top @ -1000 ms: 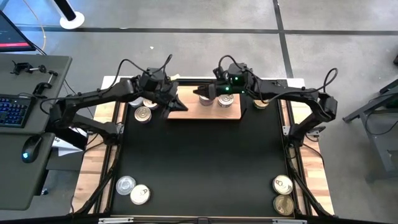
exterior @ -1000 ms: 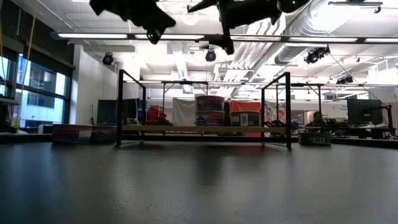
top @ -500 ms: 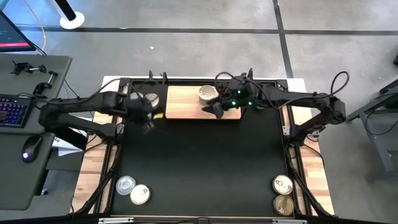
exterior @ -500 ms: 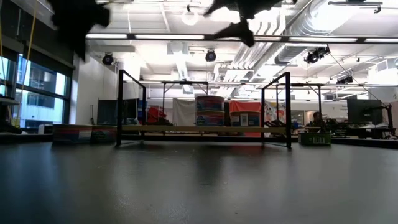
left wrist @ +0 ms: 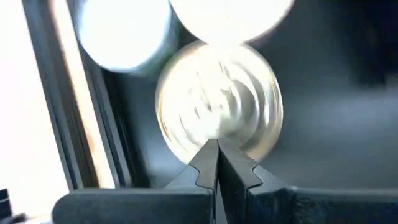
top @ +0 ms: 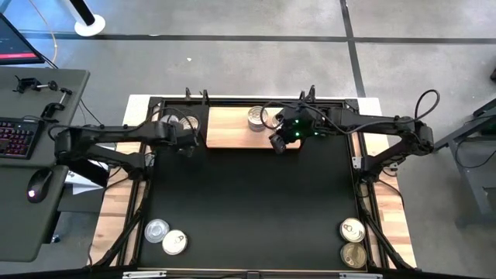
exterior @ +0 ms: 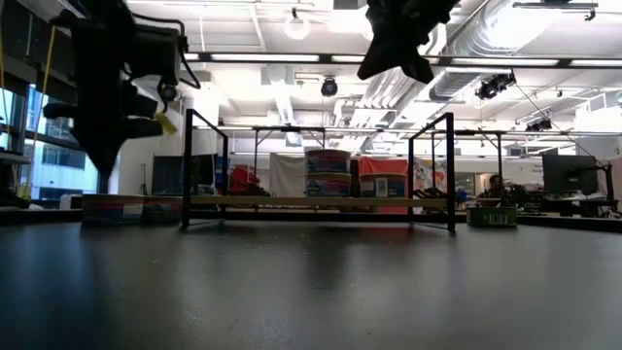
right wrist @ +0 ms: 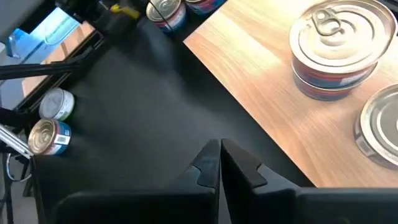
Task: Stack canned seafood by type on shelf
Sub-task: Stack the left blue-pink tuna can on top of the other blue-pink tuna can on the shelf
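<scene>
Canned seafood: short rigid tins with slick metal walls, probably moderately heavy, best pinched across the side wall; a two-tin stack [right wrist: 336, 46] stands on the shelf [top: 232, 128], others wait on the black mat [top: 248, 201]; left gripper [left wrist: 217, 163] and right gripper [right wrist: 220, 163] both closed, empty.
</scene>
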